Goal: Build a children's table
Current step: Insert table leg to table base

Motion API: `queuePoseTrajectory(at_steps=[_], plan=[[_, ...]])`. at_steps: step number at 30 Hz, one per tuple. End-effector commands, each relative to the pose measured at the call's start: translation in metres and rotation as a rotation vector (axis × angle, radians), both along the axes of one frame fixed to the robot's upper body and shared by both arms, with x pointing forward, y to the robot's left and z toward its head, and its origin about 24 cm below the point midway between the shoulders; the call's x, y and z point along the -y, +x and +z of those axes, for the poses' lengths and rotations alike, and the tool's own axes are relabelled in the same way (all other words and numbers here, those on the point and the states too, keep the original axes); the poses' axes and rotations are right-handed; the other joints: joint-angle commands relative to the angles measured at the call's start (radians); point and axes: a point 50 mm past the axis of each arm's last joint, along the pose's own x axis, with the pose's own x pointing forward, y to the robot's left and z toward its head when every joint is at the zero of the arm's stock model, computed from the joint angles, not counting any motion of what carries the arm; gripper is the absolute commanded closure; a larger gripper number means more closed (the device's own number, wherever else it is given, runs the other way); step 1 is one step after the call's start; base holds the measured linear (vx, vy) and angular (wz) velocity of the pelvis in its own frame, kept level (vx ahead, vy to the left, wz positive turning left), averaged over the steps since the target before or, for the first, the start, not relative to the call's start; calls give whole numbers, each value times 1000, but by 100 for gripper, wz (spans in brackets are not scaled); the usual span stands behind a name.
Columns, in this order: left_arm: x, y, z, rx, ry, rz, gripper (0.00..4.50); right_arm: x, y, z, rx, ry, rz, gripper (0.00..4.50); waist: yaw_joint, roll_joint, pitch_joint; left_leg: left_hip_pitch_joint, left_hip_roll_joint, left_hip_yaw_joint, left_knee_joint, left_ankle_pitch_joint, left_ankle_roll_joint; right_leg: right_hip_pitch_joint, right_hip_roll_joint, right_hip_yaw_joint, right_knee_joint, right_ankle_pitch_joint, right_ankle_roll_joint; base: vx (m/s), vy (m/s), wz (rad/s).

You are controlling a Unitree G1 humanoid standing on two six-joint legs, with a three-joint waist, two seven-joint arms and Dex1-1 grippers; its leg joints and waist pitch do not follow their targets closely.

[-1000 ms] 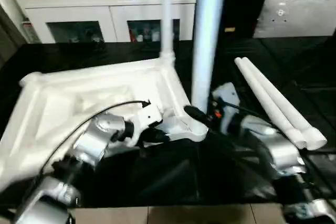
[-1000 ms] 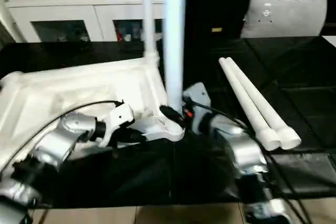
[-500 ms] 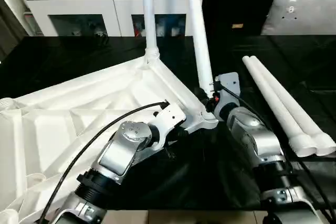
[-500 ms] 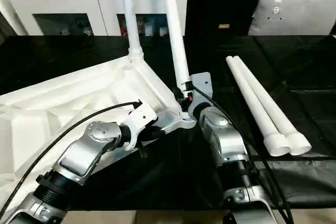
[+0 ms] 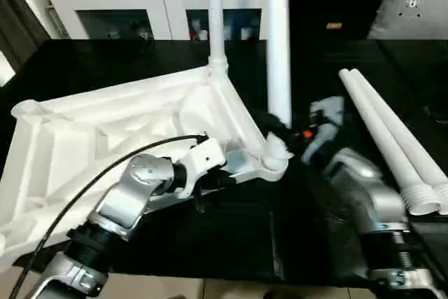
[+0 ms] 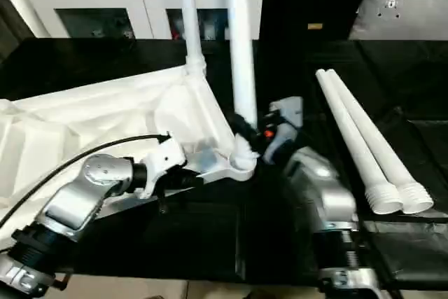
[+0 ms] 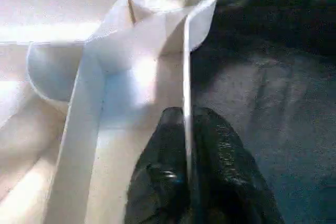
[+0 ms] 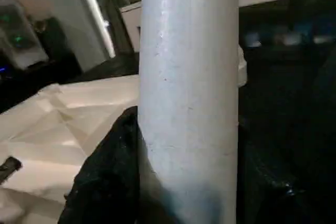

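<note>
The children's table top (image 5: 105, 131) lies upside down on the black surface, ribs up. One white leg (image 5: 216, 19) stands in its far corner socket. A second leg (image 5: 278, 47) stands upright over the near right corner socket (image 5: 274, 160). My right gripper (image 5: 278, 125) is shut around that leg's lower end, and the leg (image 8: 189, 93) sits between its black fingers (image 8: 107, 182). My left gripper (image 5: 227, 178) is shut on the top's thin rim (image 7: 186, 66) just beside that socket, one finger (image 7: 157, 182) on each side of the wall. Two loose legs (image 5: 392, 138) lie side by side to the right.
A white cabinet with glass doors (image 5: 140, 12) stands behind the black surface. A grey cushion (image 5: 416, 12) sits at the back right. The surface's near edge (image 5: 231, 281) runs just below my forearms, with pale floor beyond it.
The whole picture has shifted, so the camera has moved. My left gripper stays where it was on the rim, and the right has moved, still on the standing leg.
</note>
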Motion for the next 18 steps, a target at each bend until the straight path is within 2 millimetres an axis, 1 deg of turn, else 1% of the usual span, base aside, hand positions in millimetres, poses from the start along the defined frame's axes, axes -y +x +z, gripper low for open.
queuePoseTrajectory(at_steps=[1,2,4,5,6,7,8,9,10,11,12,13,14,15,16,17,18], plan=[[2,5,22,45,-91,-30,373,1,-3,9,36,35,36,262,2,-11,-54,6,64,-15,-71,-26,142,69,-72,49,-52,-95,-281,0,0,0],[2,5,26,46,-116,-29,361,2,-3,10,38,40,42,262,3,-11,-54,7,64,-16,-73,-41,130,70,-72,50,-53,-112,-276,0,0,0],[5,9,37,56,-189,-20,351,2,-4,12,42,46,57,262,4,-13,-54,6,62,-16,-74,-55,106,71,-71,50,-54,-130,-263,0,0,0],[5,11,41,60,-211,-14,345,2,-4,13,43,49,64,262,3,-14,-54,4,61,-16,-73,-56,103,72,-71,51,-55,-135,-261,0,0,0],[5,11,41,60,-211,-14,336,2,-4,13,43,49,64,262,4,-15,-54,4,61,-16,-74,-57,100,72,-71,50,-56,-143,-257,0,0,0],[6,13,44,63,-225,-10,326,2,-5,14,44,51,69,262,4,-16,-56,2,58,-16,-71,-43,100,73,-70,51,-56,-143,-248,0,0,0],[7,29,57,100,-284,105,319,-1,-6,14,43,43,95,262,4,-16,-58,2,57,-17,-70,-33,101,74,-70,51,-54,-134,-246,0,0,0],[8,36,61,117,-299,160,310,-2,-7,13,42,37,102,262,3,-17,-59,0,54,-14,-66,-13,105,74,-66,50,-52,-103,-248,0,0,0],[8,39,63,124,-306,184,310,-2,-7,13,42,34,105,262,5,-16,-62,0,54,-16,-63,4,116,75,-66,49,-50,-75,-253,0,0,0],[7,58,72,157,-326,357,303,-5,-8,11,38,20,122,262,6,-18,-64,-1,53,-17,-61,12,121,77,-68,48,-48,-62,-255,0,0,0],[7,60,73,161,-326,378,293,-6,-8,11,38,18,124,262,7,-19,-62,-1,50,-15,-58,9,130,75,-64,46,-52,-55,-255,0,0,0],[9,69,77,183,-318,468,277,-8,-9,9,36,8,134,262,8,-21,-65,-6,50,-20,-57,23,138,81,-66,45,-48,-46,-254,0,0,0],[11,70,79,184,-320,473,273,-9,-10,9,35,7,137,262,10,-21,-65,-4,51,-20,-56,25,143,79,-67,45,-49,-48,-251,0,0,0],[17,71,81,183,-329,467,273,-11,-10,8,33,0,142,262,8,-25,-65,-9,51,-21,-57,35,150,83,-69,44,-48,-50,-248,0,0,0],[23,71,83,189,-335,459,269,-12,-10,7,30,-8,144,262,10,-24,-67,-7,51,-20,-54,50,160,79,-68,44,-47,-45,-249,0,0,0],[25,71,84,192,-337,456,259,-13,-11,7,30,-11,145,262,10,-25,-67,-8,51,-20,-52,60,166,80,-68,44,-46,-39,-251,0,0,0],[27,71,85,196,-339,456,259,-13,-11,7,29,-15,146,262,13,-23,-70,-8,50,-20,-49,79,181,77,-67,44,-43,-25,-254,0,0,0]])
